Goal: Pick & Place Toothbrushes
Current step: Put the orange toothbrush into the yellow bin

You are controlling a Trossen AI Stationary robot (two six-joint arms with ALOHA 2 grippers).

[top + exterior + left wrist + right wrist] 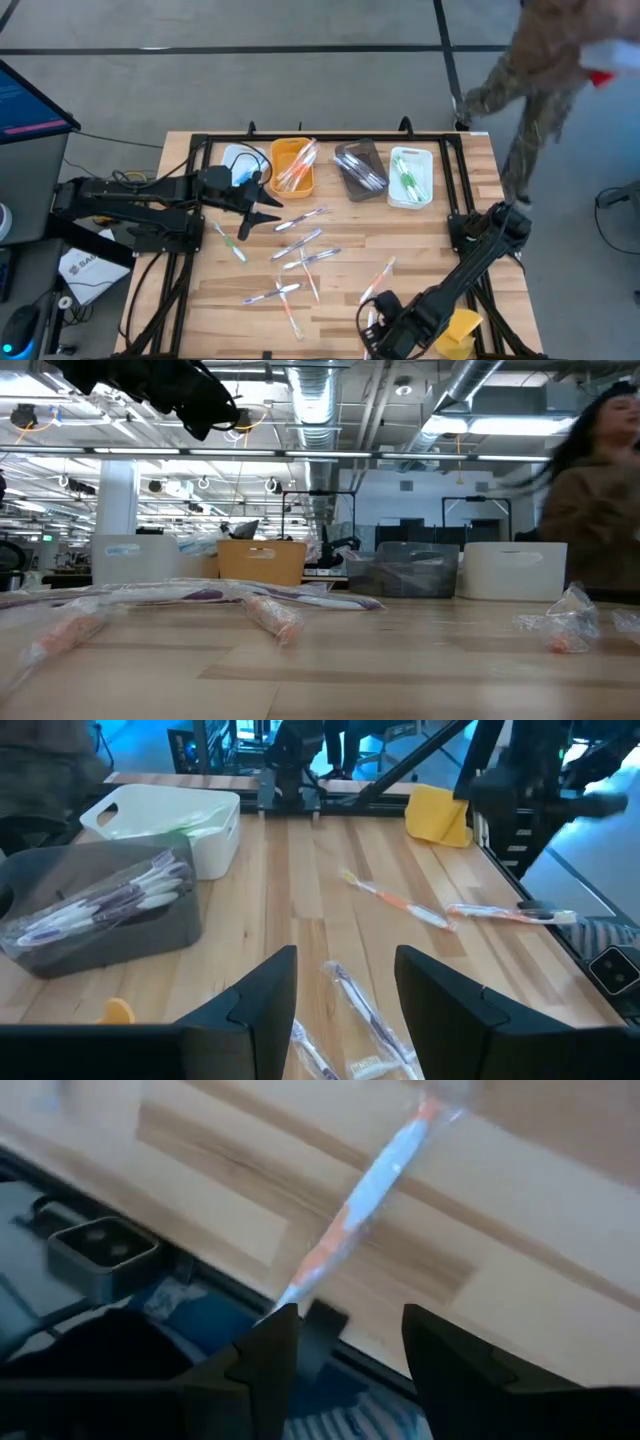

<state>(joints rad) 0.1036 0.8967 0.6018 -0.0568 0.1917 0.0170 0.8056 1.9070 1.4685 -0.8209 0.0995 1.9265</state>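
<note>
The wooden table fills the middle of the high view. Four trays line its upper edge: white, orange, grey, white. The left gripper, left of centre, hovers with fingers parted, holding nothing. The right gripper, at the lower edge, also stands open and empty above an orange toothbrush. Loose toothbrushes lie scattered mid-table.

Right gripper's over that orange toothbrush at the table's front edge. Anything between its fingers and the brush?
Nothing visible. The right gripper is open above the orange toothbrush, which lies alone on bare table, its near end at the edge.
</note>
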